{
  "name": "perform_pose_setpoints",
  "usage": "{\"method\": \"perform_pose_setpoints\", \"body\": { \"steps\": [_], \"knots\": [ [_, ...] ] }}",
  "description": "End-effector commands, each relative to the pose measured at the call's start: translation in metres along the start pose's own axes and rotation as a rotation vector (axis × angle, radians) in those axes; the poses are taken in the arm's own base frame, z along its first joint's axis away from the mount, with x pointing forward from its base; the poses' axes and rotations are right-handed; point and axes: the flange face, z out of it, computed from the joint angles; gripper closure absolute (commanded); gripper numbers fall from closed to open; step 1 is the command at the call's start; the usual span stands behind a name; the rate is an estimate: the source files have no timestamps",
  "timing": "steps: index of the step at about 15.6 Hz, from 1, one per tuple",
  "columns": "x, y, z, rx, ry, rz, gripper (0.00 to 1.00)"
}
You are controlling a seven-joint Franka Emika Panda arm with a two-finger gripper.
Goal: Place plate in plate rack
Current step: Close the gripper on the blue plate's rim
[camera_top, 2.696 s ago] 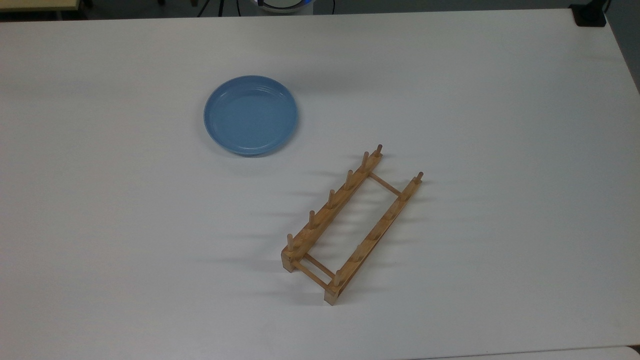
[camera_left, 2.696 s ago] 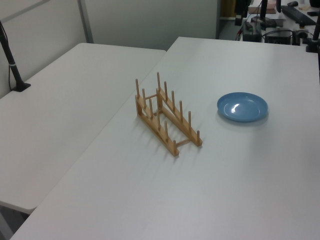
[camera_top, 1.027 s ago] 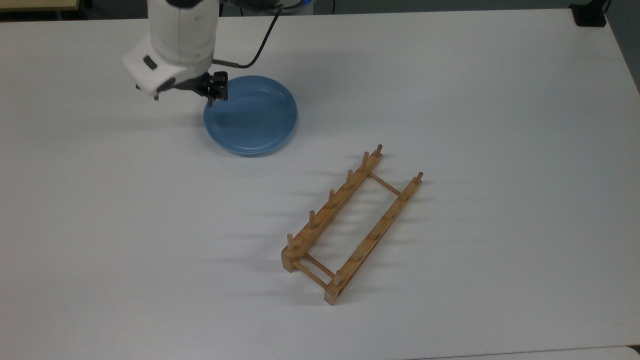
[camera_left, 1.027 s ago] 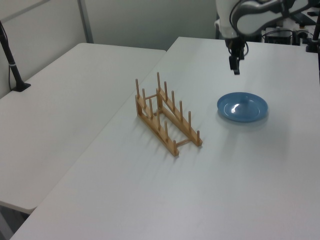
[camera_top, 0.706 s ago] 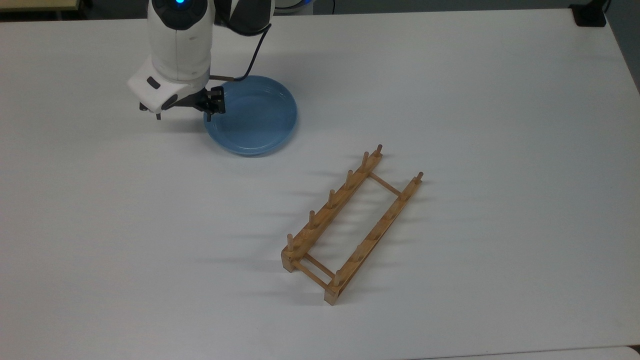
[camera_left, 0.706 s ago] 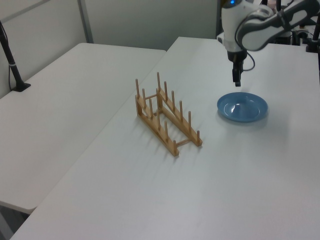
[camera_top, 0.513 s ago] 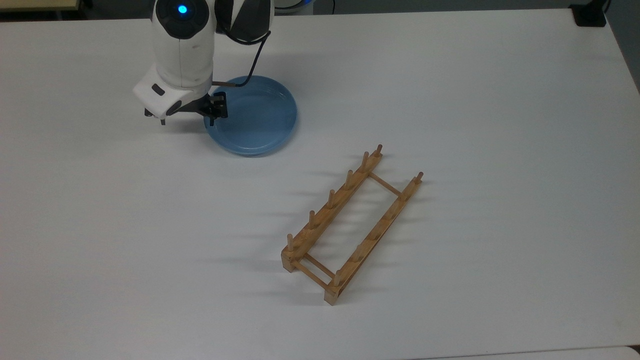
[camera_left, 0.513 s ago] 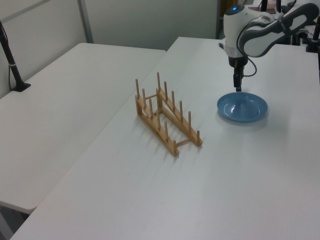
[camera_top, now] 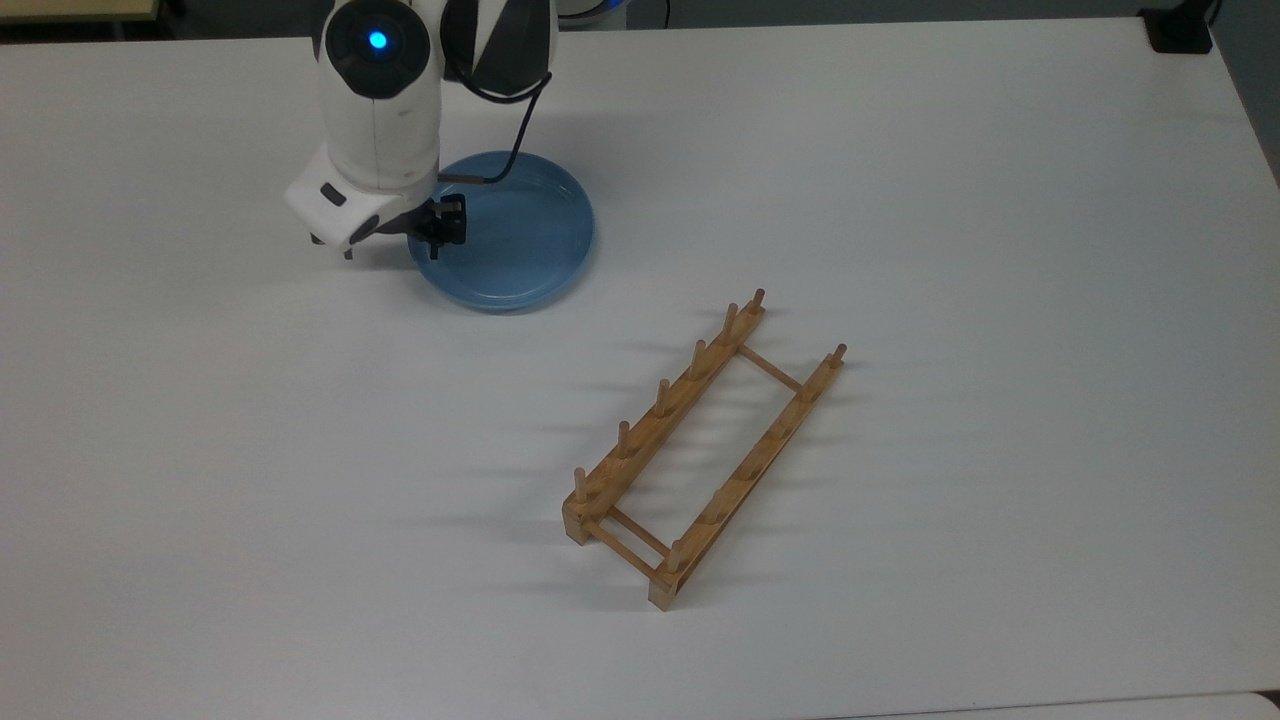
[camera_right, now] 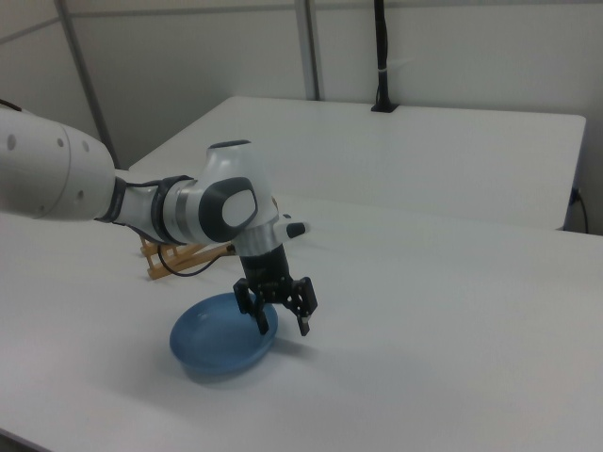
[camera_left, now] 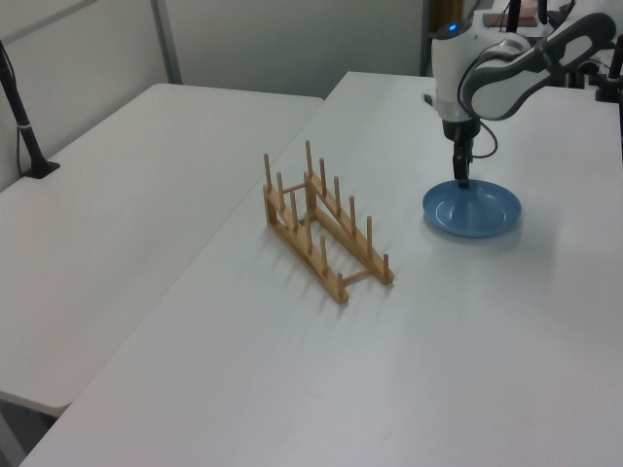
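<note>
A smooth matte white table (camera_top: 900, 180) carries everything. The glossy white arm (camera_top: 375, 110) reaches in from the top view's 12 o'clock. The plate rack (camera_top: 700, 450), pale wood with two long rails, thin crossbars and rows of round pegs, lies toward 5 o'clock of the plate. The plate (camera_top: 510, 235), round, light blue and raised-rimmed, sits flat on the table. The black gripper (camera_right: 281, 322) spreads wide, one finger inside and one outside the rim at the plate's 9 o'clock edge.
</note>
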Motion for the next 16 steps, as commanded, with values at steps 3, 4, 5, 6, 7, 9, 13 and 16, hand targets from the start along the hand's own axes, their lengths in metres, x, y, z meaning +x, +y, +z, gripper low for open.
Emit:
{"method": "perform_pose_setpoints", "body": {
  "steps": [3,4,5,6,7,9,13,16],
  "knots": [
    [0.004,-0.019,0.006,0.021,0.000,-0.014,0.68],
    [0.004,-0.020,0.006,0.021,-0.001,-0.014,0.81],
    [0.004,-0.021,0.005,0.021,-0.002,-0.012,0.91],
    [0.005,-0.023,0.005,0.021,-0.002,-0.003,0.96],
    [0.006,-0.025,0.002,0.019,0.003,0.012,1.00],
    [0.006,-0.024,-0.004,0.016,0.013,0.022,1.00],
    [0.006,-0.011,-0.045,-0.001,0.076,0.034,1.00],
    [0.007,0.004,-0.088,-0.020,0.133,0.057,1.00]
  ]
}}
